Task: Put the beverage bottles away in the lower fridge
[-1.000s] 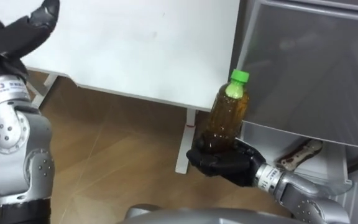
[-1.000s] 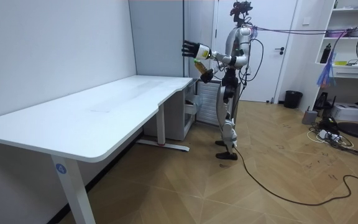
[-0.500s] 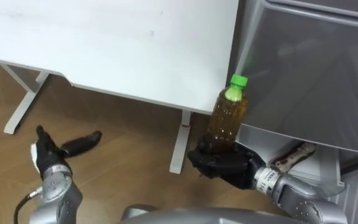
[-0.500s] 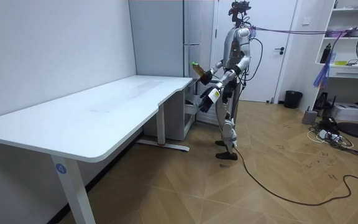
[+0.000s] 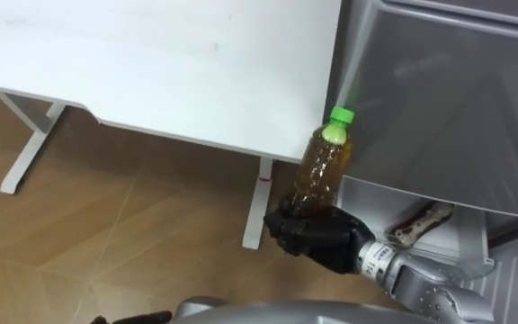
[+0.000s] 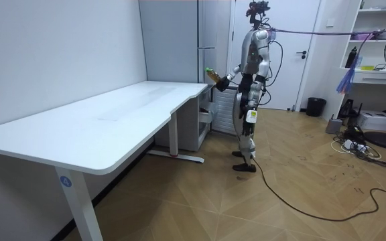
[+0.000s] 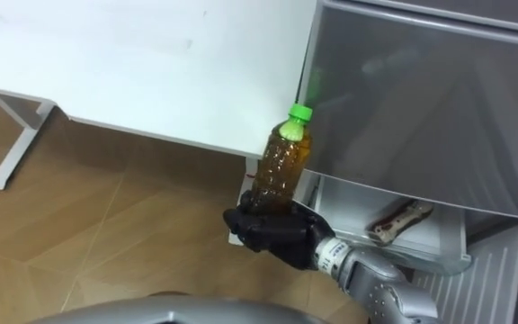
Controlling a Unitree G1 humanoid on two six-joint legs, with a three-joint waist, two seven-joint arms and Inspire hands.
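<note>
Lowered since a second ago: our left hand (image 6: 248,118), by our hip, open. Our right hand (image 5: 317,241) curls round the bottle (image 5: 324,171), upright beside the fridge (image 5: 448,99); carrying step, next likely lowering it into the open drawer (image 7: 349,211)

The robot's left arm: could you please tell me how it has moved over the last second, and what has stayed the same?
The left hand dropped from raised out in front of the robot to hanging beside its hip. The right hand stayed curled round the amber plastic bottle with the green cap, held upright before the grey fridge.
</note>
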